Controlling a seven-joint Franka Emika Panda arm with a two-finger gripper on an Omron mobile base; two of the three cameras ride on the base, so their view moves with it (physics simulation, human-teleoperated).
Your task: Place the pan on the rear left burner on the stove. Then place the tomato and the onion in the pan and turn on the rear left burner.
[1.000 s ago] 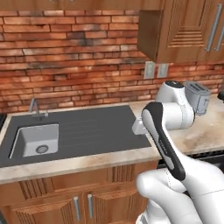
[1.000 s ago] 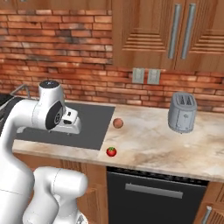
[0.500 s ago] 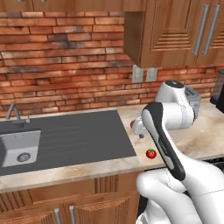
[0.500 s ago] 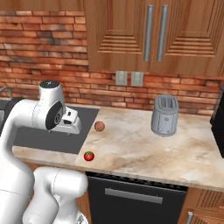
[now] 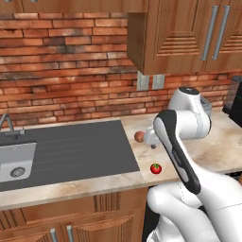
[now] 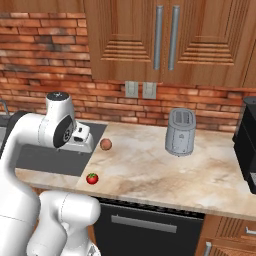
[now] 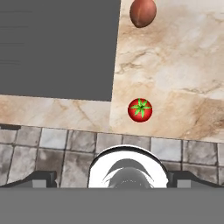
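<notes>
The marble counter (image 6: 150, 165) carries the tomato (image 6: 92, 178), the onion (image 6: 105, 144) (well apart) and a toaster (image 6: 180, 132).

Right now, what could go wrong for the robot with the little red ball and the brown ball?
The small shiny red tomato sits near the marble counter's front edge, so a clumsy nudge could roll it to the floor. The round orange-brown onion lies apart from it near the dark grey sink counter, so each likely needs its own grab. The open gripper holds nothing yet.

Glossy red tomato (image 7: 140, 109), dull papery onion (image 7: 143, 12) — both on a polished marble-look bench (image 6: 150, 170); brushed metal toaster (image 6: 180, 132), wood cabinets (image 6: 165, 40), rough brick wall (image 5: 66, 80).
</notes>
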